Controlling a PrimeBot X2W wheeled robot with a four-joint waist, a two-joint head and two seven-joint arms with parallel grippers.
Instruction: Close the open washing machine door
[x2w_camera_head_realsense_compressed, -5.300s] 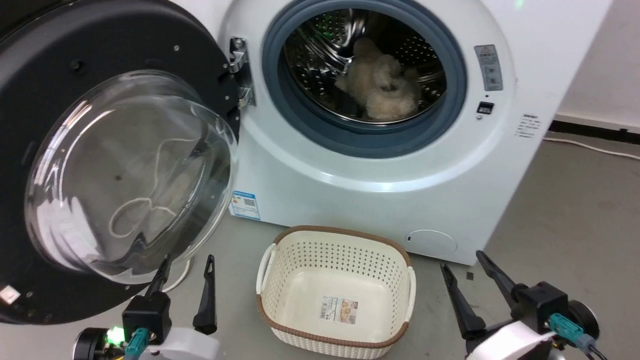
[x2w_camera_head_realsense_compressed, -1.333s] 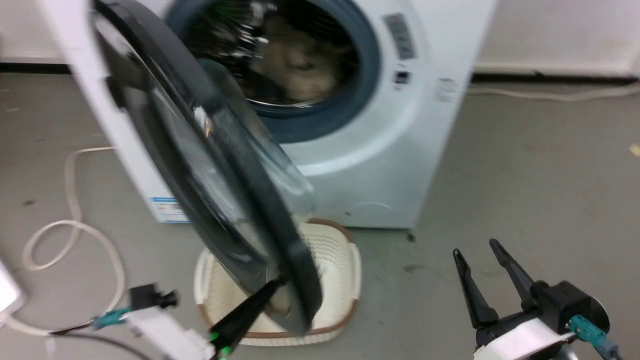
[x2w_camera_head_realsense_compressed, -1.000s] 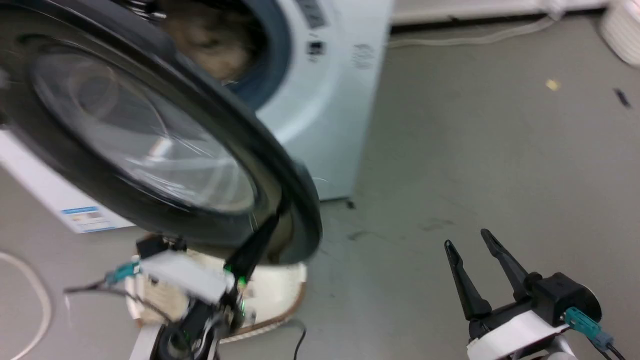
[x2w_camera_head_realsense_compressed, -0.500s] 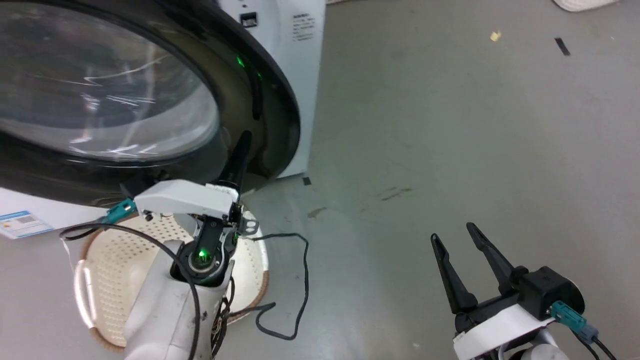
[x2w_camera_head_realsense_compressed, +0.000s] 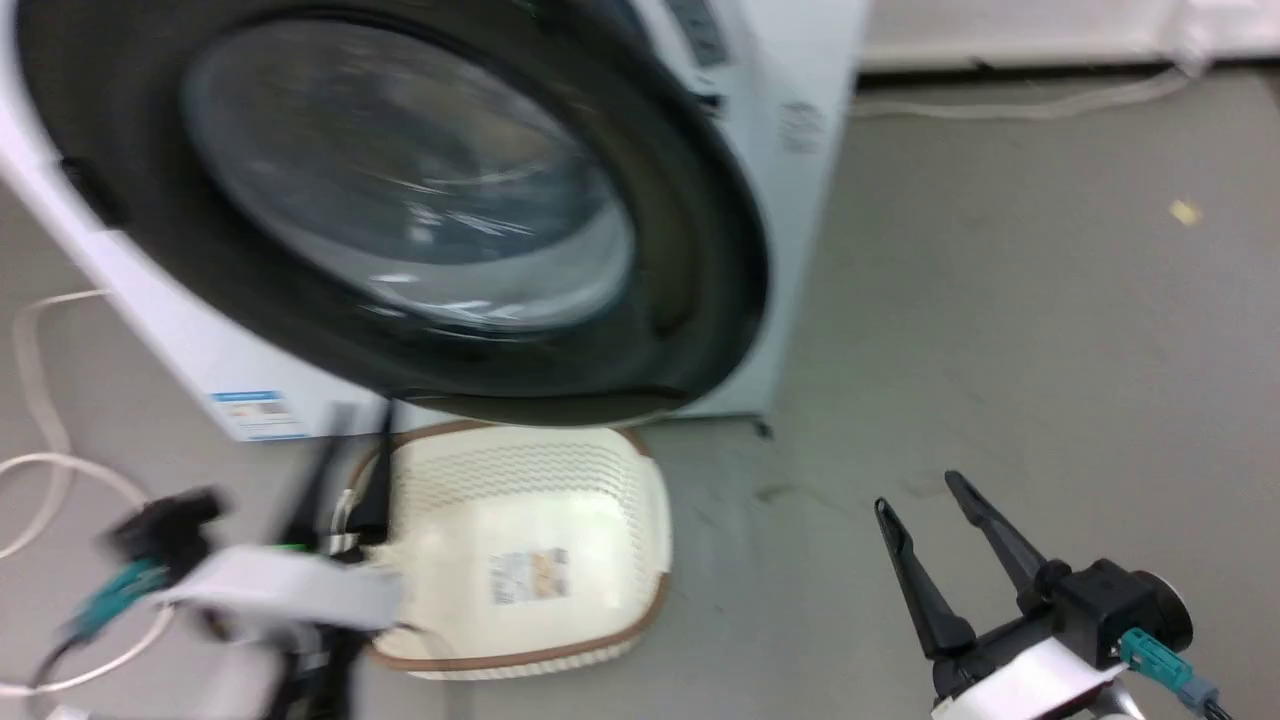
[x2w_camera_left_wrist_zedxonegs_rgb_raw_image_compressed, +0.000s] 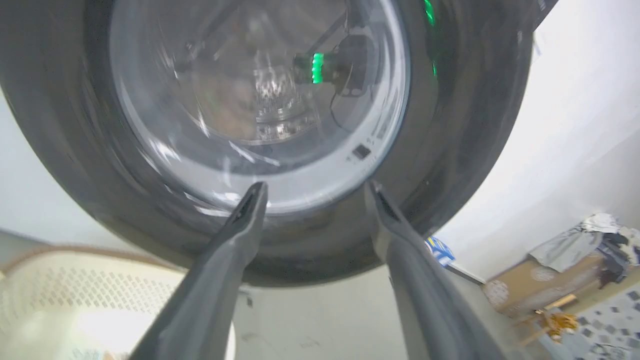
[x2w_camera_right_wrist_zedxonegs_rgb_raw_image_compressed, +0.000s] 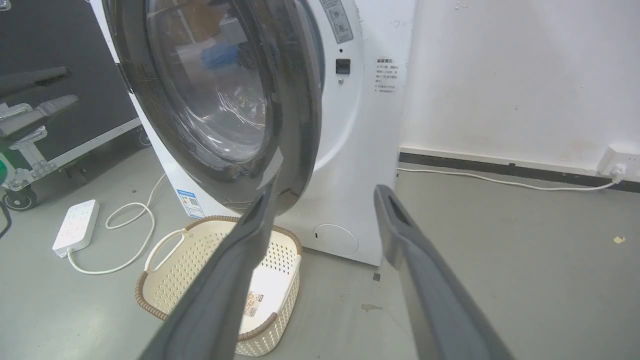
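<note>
At the left, the left gripper (x2w_camera_left_wrist_zedxonegs_rgb_raw_image_compressed: 315, 186) has its two fingers spread wide with nothing between them. Their tips sit close under the lower rim of the washing machine door (x2w_camera_head_realsense_compressed: 700, 300), though the blur makes it hard to tell whether they touch it. The door is swung partway toward the porthole of the washing machine (x2w_camera_head_realsense_compressed: 800, 250), and the right wrist view shows a wide gap along its free edge, so it looks not yet latched. Below it sits the cream basket (x2w_camera_head_realsense_compressed: 500, 470), just clear of the door's swing. Far right, the right gripper (x2w_camera_head_realsense_compressed: 918, 497) hangs spread and idle over bare floor. The closing push is not yet done; next calls for a firm press on the frame's free edge until it catches.
</note>
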